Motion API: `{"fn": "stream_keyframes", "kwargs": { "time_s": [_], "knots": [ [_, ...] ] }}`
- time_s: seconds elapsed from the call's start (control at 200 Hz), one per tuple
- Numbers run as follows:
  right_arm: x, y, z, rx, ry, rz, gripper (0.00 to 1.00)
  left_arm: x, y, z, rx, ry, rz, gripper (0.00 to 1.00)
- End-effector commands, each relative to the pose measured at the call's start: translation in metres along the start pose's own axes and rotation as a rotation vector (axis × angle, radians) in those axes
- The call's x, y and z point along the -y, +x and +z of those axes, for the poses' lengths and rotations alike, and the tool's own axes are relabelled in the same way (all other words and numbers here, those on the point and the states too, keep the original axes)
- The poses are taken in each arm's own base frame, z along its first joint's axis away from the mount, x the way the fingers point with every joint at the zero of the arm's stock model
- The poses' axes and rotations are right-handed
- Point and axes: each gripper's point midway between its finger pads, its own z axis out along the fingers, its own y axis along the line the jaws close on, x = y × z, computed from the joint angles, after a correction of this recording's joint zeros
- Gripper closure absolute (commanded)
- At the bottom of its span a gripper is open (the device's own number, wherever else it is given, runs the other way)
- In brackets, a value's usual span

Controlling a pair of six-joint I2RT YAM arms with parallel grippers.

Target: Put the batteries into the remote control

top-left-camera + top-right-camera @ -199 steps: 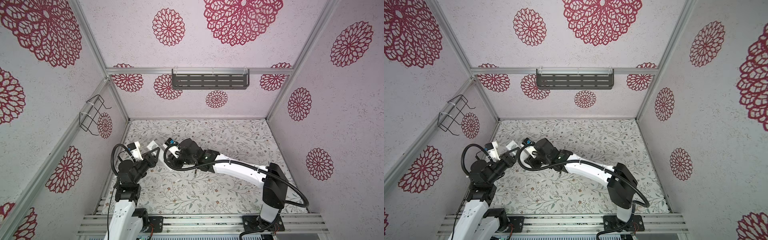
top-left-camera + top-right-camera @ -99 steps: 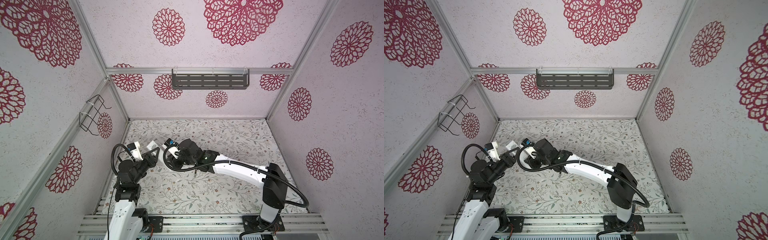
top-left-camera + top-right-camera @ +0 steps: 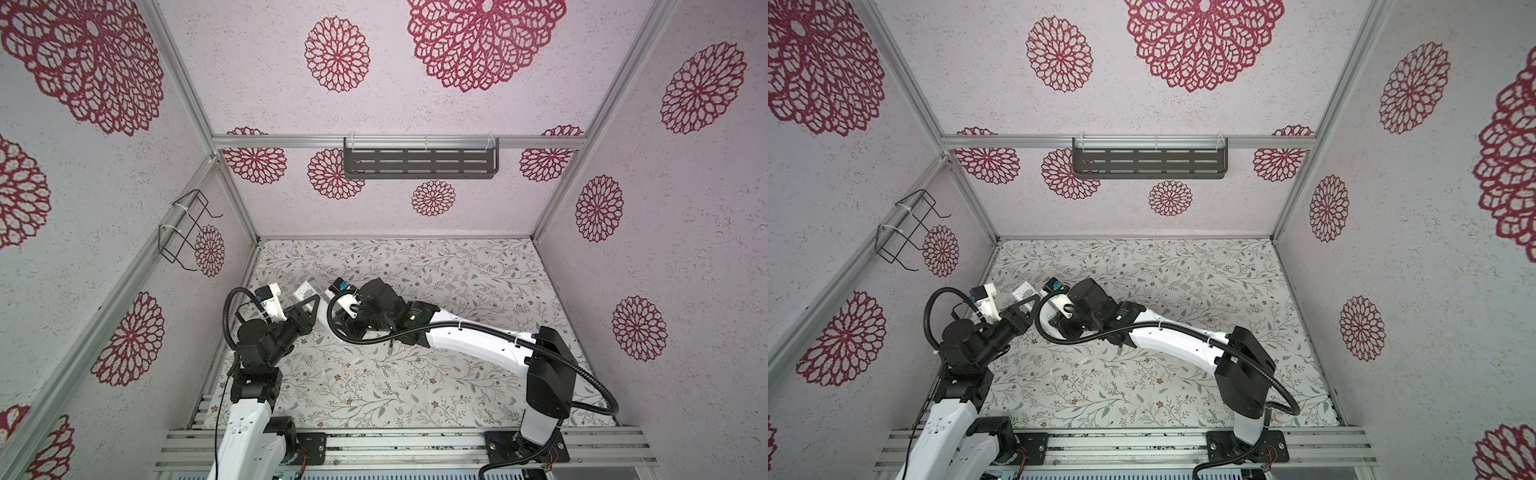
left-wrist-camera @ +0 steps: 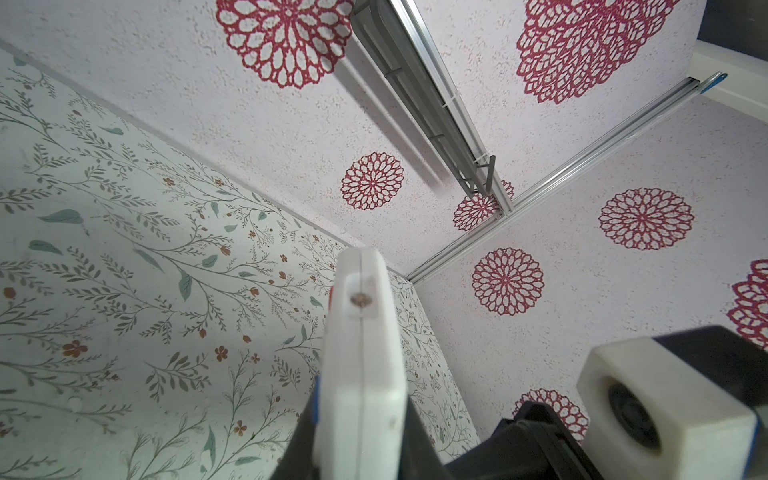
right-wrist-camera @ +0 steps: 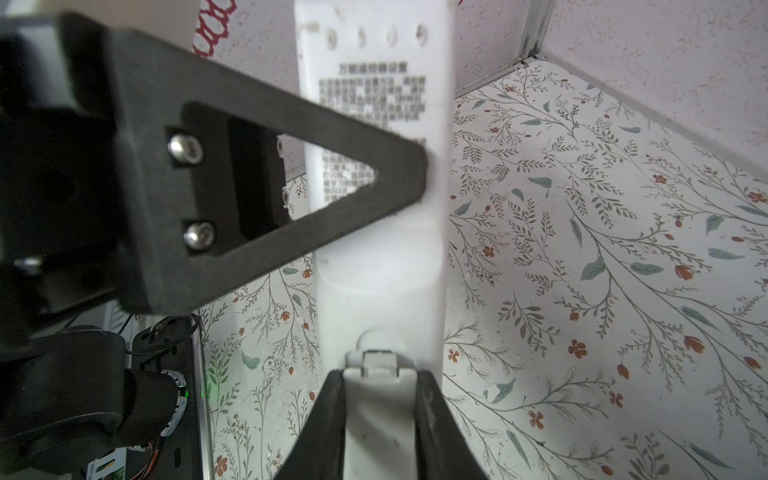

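- The left claw [image 4: 359,449] is clamped on the remote [image 4: 361,332], with a dark finger on each side of it
- In the left wrist view the remote sticks out from the claw and points toward a far corner of the walls
- The remote is a long white bar, held up off the table [image 3: 415,386]
- In the right wrist view one black finger [image 5: 399,174] of the left claw lies across the back of the remote [image 5: 376,257], over some small black print
- The right claw [image 5: 380,386] is squeezed on a pale grey lid [image 5: 380,428], one finger on each side
- The lid has a small catch at its tip, and that tip touches the end of the remote
- In both top views the two claws meet at the back left of the table, close to the left wall [image 3: 124,249]
- The white end of the remote [image 3: 305,289] pokes up there
- The right arm [image 3: 469,338] reaches across the table from the right side
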Motion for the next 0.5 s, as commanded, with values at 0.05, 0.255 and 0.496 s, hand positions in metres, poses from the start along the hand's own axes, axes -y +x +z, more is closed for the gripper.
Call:
{"fn": "stream_keyframes", "kwargs": {
  "time_s": [0.05, 0.255, 0.496],
  "knots": [
    [-0.008, -0.043, -0.034, 0.14, -0.009, -0.015, 0.76, 0.004, -0.01, 0.0, 0.024, -0.007, 0.025, 0.88],
    [0.003, -0.045, -0.049, 0.176, 0.021, 0.012, 0.75, -0.001, -0.009, 0.001, 0.018, -0.032, 0.026, 0.89],
    [0.082, -0.003, -0.056, 0.072, 0.286, 0.16, 0.75, 0.001, -0.009, 0.001, 0.01, -0.027, 0.026, 0.89]
  ]
}}
